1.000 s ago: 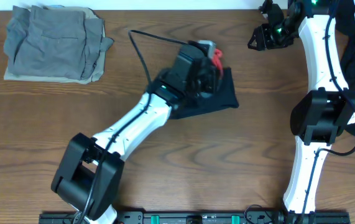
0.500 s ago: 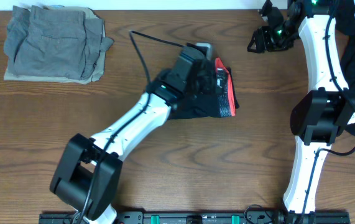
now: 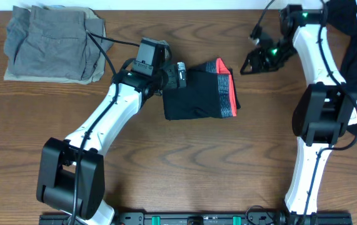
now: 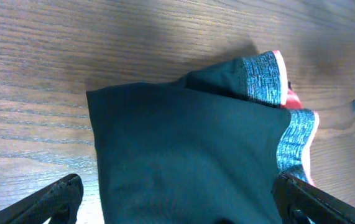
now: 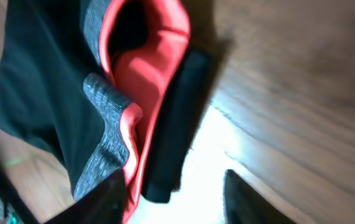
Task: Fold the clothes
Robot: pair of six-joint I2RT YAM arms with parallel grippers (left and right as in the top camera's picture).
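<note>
Left end effector (image 3: 182, 74) is spread wide, empty, the black garment (image 3: 200, 97) laid just ahead on the worktop (image 3: 228, 162); right end effector (image 3: 251, 62) is parted, nothing gripped.

One folded garment (image 3: 200, 92) lies flat near the middle of the surface (image 3: 165, 162), its banded edge turned to the right. A stack of folded clothes (image 3: 53, 44) sits at the far left corner, well apart from it. A loose heap of clothes (image 3: 356, 50) lies at the far right edge, outside the right arm. The left gripper (image 3: 182, 75) is just beside the garment's far left corner. The right gripper (image 3: 248, 65) is to the garment's right, near but apart.
</note>
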